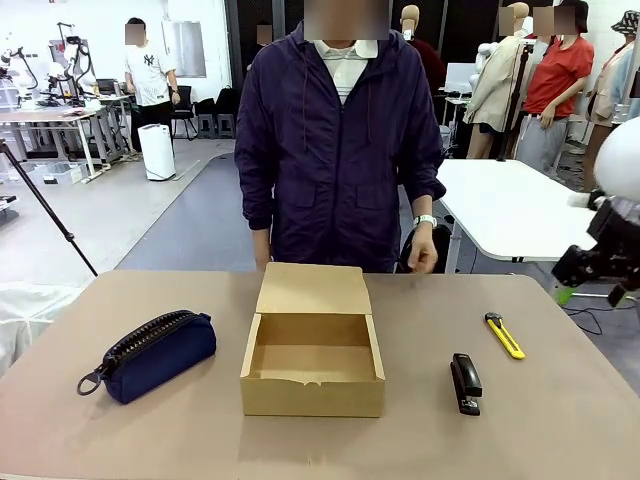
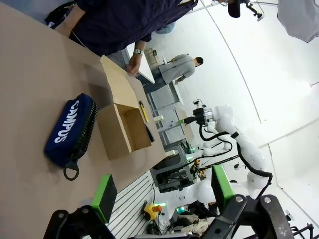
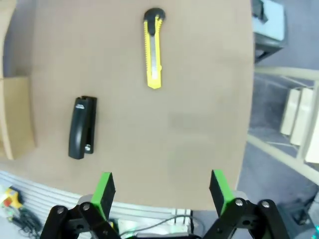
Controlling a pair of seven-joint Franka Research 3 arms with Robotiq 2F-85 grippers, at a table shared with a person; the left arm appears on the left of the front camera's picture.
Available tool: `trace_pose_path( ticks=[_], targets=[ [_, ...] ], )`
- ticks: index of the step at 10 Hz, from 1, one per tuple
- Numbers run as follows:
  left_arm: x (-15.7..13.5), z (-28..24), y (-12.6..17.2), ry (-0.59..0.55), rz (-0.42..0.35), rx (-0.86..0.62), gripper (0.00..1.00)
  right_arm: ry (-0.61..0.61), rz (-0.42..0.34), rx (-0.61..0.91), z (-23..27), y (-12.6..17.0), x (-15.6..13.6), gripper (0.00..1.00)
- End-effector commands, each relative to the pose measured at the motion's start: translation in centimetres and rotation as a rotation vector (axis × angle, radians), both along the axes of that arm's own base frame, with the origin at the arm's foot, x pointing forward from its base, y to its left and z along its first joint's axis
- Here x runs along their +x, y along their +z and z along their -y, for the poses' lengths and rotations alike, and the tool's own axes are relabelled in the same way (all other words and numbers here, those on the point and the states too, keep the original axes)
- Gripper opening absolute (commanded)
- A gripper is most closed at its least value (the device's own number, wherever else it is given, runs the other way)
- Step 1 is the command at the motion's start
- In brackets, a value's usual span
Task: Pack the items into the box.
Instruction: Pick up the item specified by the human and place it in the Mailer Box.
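The tan cardboard box (image 1: 312, 385) stands open mid-table, its flap lid folded back toward the person; nothing shows inside it. To its right lie the black stapler (image 1: 465, 383) and, farther back, the slim yellow pen-like tool (image 1: 505, 335) with a black end. My right gripper (image 1: 578, 275) hovers open above the table's right edge. From the right wrist, its fingers (image 3: 162, 189) frame bare table, with the stapler (image 3: 82, 127) and yellow tool (image 3: 153, 50) ahead. My left gripper (image 2: 162, 191) is open, high off the table's left, facing the box (image 2: 122, 124).
A navy zipped pouch (image 1: 150, 355) with a ring pull lies left of the box, also in the left wrist view as the pouch (image 2: 70, 129). A person in a dark jacket (image 1: 340, 150) stands at the far side, hands down near the table edge (image 1: 425, 255).
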State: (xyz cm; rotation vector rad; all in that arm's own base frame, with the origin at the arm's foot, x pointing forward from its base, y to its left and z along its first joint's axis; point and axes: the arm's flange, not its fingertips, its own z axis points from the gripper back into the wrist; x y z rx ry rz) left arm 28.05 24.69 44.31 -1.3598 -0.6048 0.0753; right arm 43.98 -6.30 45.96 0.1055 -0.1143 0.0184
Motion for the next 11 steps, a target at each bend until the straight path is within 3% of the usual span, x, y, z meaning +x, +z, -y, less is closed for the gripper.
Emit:
trace_pose_path(
  ticks=[1, 5, 8, 11],
  targets=[
    [-0.2, 0.0, 0.1, -0.007, 0.008, -0.007, 1.0, 0.014, -0.048, -0.048, -1.6, -2.5, 3.7, 1.0],
    [-0.2, 0.0, 0.1, -0.007, 0.008, -0.007, 1.0, -0.031, -0.056, -0.124, -3.3, -8.3, 9.3, 1.0],
    [-0.2, 0.0, 0.1, -0.007, 0.008, -0.007, 1.0, -0.055, -0.096, -0.122, -3.6, -9.6, 11.7, 1.0],
    [-0.2, 0.0, 0.1, -0.007, 0.008, -0.007, 1.0, -0.073, -0.071, -0.108, -4.6, -11.8, 13.2, 1.0]
  ],
)
